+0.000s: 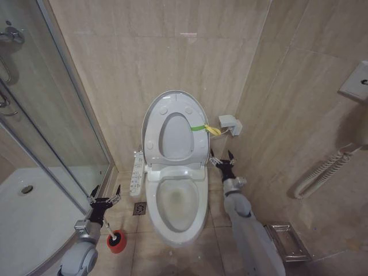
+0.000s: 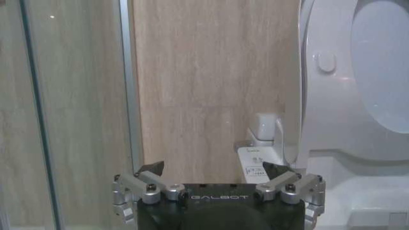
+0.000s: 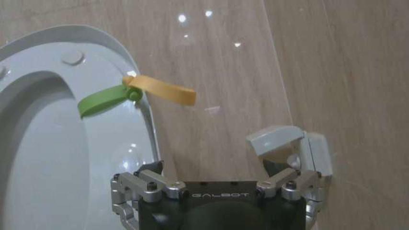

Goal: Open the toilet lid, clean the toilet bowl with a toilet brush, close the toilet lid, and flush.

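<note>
A: Status on the toilet lid point(image 1: 174, 107)?

B: It stood upright at frame centre, leaning back against the wall tiles, underside facing the camera, seat ring up with it. Long axis ran roughly vertical, rounded tip at top. The green-yellow strap point(image 1: 205, 129) hung off its right edge, free of both grippers.

A: So step one done?

B: I'd judge yes. The toilet bowl point(image 1: 176, 202) sat open just below the lid, long axis running toward the bottom of the frame. Scrubbing, closing and flushing all looked left to do.

A: Brush?

B: The toilet brush point(image 1: 111, 233) was in its red holder point(image 1: 117, 242) on the floor, lower left of the frame, handle tilted up and left toward the left arm. Not gripped.

A: Grippers?

B: The left gripper point(image 1: 105, 194) hovered left of the bowl, above the brush, fingers spread, holding nothing. The right gripper point(image 1: 222, 158) sat right of the bowl's rear, below the strap, fingers also spread and empty. A small white wall fitting point(image 3: 290, 146) was close by it.
</note>
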